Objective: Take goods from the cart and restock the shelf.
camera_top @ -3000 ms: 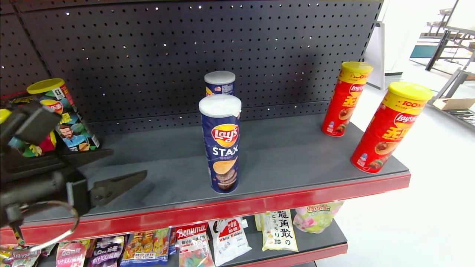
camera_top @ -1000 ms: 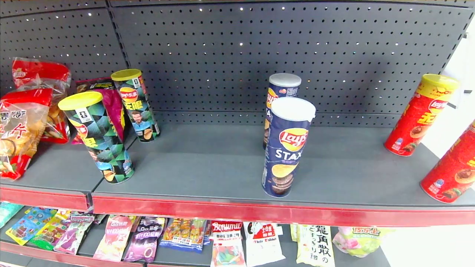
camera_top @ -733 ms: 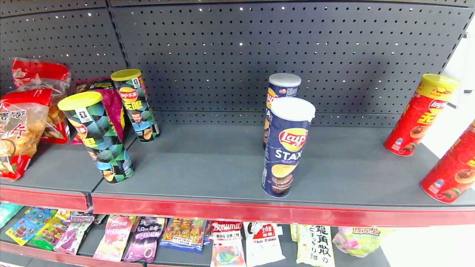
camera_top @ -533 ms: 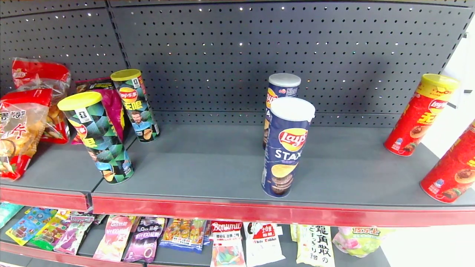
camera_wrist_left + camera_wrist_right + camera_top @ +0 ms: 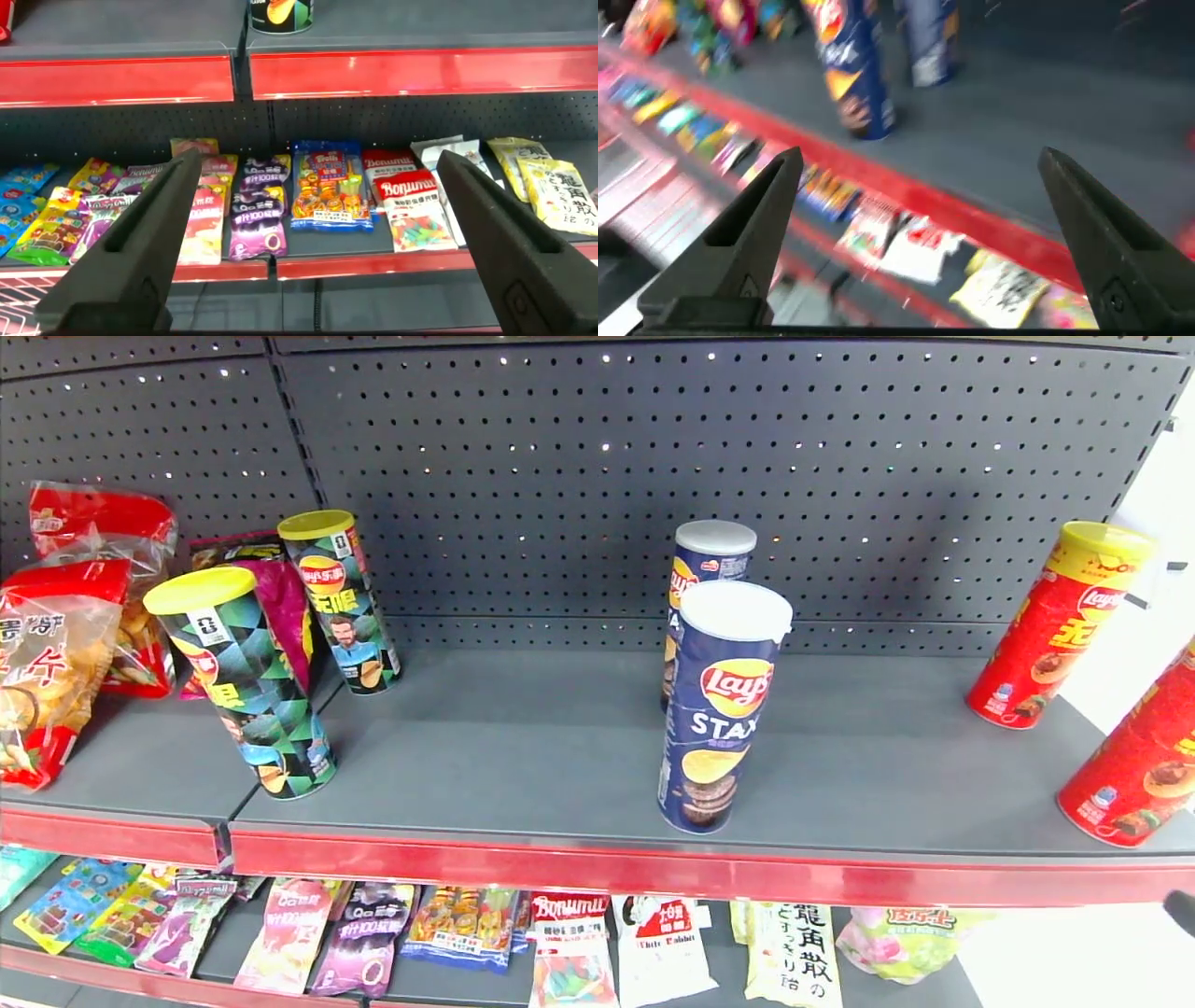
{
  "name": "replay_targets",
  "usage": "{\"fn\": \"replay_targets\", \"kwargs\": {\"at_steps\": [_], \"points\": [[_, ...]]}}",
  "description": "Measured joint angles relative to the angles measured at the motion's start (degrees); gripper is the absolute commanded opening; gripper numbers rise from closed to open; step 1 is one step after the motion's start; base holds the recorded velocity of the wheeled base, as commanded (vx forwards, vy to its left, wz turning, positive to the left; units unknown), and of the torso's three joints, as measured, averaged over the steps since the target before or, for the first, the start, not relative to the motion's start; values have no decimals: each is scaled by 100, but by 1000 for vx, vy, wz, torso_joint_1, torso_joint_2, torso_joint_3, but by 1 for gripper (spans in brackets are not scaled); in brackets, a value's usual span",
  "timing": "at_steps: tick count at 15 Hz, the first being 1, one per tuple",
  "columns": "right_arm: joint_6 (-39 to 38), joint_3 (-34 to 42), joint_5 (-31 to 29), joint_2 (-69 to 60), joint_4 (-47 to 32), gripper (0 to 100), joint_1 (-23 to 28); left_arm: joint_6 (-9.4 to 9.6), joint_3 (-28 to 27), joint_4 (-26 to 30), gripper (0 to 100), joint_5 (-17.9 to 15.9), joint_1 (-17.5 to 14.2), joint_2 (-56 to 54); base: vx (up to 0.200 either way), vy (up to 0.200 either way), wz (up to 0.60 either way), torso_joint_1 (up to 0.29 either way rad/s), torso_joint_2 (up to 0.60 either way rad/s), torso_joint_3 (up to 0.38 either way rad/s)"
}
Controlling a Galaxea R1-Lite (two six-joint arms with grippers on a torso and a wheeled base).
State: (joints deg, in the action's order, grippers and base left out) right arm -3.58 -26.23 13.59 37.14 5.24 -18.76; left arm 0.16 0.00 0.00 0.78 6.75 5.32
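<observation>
On the grey upper shelf (image 5: 523, 747), just behind its red front edge and right of the middle: front blue can (image 5: 719, 709), upright, with the rear blue can (image 5: 707, 560) close behind it near the pegboard back wall. Toward the right end, well apart from those: two red cans (image 5: 1055, 625), one near the back, one at the front right corner. Toward the left end: two green patterned cans (image 5: 247, 691), upright, and beside them snack bags (image 5: 56, 644) leaning at the far left. Left gripper (image 5: 318, 156): released, fingers spread wide, nothing between them, facing the flat packets (image 5: 318, 187) on the lower shelf (image 5: 374, 266). Right gripper (image 5: 920, 154): released too, empty, out in front of the upper shelf's front edge, pointed toward the front blue can.
</observation>
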Motion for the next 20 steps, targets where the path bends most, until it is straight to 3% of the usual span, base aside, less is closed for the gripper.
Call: {"fn": "replay_targets", "kwargs": {"at_steps": [6,9,16,20], "points": [[2,-289,397,2305,866,100,-544,0,0,0,100,-2,0,0,0,0,0,0,0,0],[11,-323,-2,3184,1282,100,-761,2,0,0,100,0,2,2,0,0,0,0,0,0],[-18,-946,-827,4587,1386,100,-1020,2,0,0,100,-2,2,6,0,0,0,0,0,0],[149,-863,-547,4687,1410,100,-1023,2,0,0,100,-2,0,6,0,0,0,0,0,0]]}}
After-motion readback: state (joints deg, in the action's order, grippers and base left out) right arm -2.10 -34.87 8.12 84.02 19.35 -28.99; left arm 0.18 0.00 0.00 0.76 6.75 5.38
